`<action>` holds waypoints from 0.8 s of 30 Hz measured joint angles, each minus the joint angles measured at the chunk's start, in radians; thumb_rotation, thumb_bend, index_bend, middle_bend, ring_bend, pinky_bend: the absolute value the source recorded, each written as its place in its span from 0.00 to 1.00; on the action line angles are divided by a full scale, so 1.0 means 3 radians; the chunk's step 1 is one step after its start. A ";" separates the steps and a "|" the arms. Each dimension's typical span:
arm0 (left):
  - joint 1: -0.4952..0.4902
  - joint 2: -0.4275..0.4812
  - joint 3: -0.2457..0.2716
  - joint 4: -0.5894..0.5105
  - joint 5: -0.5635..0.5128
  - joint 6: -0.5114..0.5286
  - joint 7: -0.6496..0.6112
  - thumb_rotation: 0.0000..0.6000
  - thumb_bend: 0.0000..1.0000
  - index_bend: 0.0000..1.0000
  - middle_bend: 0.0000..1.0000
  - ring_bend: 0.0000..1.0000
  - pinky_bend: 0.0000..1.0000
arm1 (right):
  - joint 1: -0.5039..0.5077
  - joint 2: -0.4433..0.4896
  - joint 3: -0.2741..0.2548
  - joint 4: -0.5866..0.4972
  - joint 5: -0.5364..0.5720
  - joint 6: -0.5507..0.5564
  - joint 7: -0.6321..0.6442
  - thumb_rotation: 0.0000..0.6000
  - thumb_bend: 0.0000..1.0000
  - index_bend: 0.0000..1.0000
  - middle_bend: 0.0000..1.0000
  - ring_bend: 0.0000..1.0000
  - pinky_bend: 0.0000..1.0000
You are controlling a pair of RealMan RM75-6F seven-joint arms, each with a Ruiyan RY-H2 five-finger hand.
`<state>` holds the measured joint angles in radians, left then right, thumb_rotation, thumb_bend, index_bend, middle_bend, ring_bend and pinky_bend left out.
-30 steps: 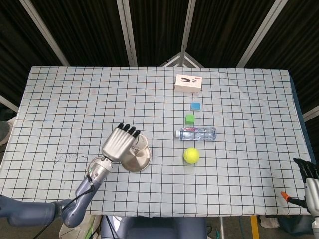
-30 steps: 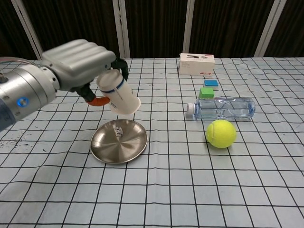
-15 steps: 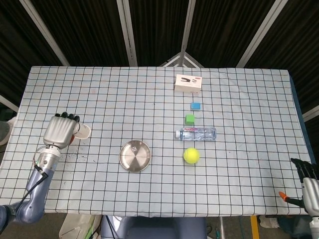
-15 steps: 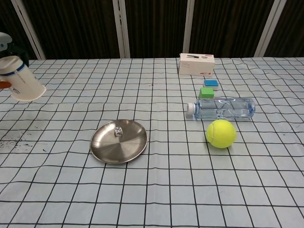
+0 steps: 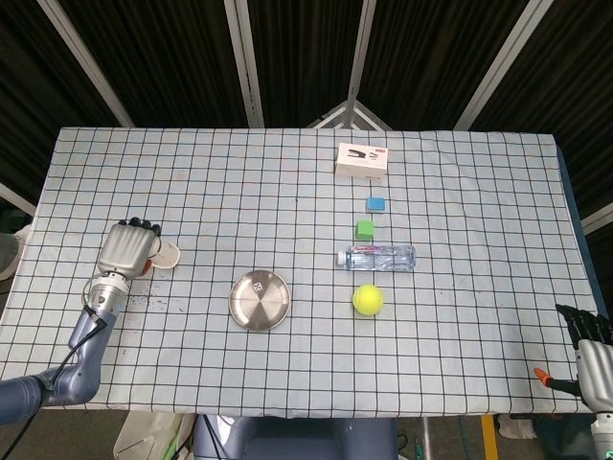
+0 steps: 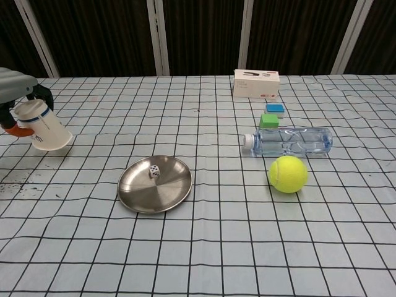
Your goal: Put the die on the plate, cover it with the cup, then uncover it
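Head cam: high, looks down; chest cam: low, closer; share plate (image 5: 260, 299).

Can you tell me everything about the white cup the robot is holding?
The cup is white with a thin dark blue band around it, and looks like paper or plastic. The left hand grips it near its closed end. It is tilted, mouth pointing down and toward the plate, low over the checked tablecloth at the table's left side. Whether it touches the cloth cannot be told.

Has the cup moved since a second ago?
Yes. The cup, held by the left hand, has gone from above the plate to far left of it.
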<state>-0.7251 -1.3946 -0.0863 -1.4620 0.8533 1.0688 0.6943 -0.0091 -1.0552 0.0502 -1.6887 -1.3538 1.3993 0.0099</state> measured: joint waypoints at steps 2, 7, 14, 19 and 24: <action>-0.0012 -0.0057 -0.0001 0.0054 0.0024 -0.0009 -0.0006 1.00 0.46 0.34 0.27 0.24 0.37 | 0.0001 -0.0002 -0.0001 0.0001 0.0005 -0.0004 -0.0005 1.00 0.13 0.13 0.14 0.10 0.03; -0.0043 -0.0194 -0.0010 0.0203 0.0102 -0.0045 -0.0046 1.00 0.45 0.31 0.19 0.16 0.36 | 0.0005 -0.0011 -0.0002 0.0002 0.0011 -0.0007 -0.0026 1.00 0.13 0.13 0.14 0.10 0.03; -0.0056 -0.0258 -0.0003 0.0258 0.0210 -0.0038 -0.0055 1.00 0.31 0.10 0.01 0.00 0.19 | 0.0013 -0.0022 -0.0002 0.0006 0.0025 -0.0020 -0.0045 1.00 0.13 0.13 0.14 0.10 0.03; -0.0033 -0.0215 0.0032 0.0187 0.0288 -0.0020 -0.0056 1.00 0.27 0.03 0.00 0.00 0.14 | 0.0008 -0.0014 0.0001 -0.0002 0.0022 -0.0006 -0.0039 1.00 0.13 0.13 0.14 0.10 0.03; 0.0037 -0.0072 0.0077 -0.0068 0.0375 0.0071 -0.0071 1.00 0.28 0.01 0.00 0.00 0.10 | 0.0007 -0.0010 -0.0005 -0.0009 0.0015 -0.0005 -0.0038 1.00 0.13 0.13 0.14 0.10 0.03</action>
<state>-0.7140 -1.4163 -0.0632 -1.4824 0.9659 1.0902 0.6729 -0.0069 -1.0582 0.0488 -1.6915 -1.3494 1.3977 -0.0016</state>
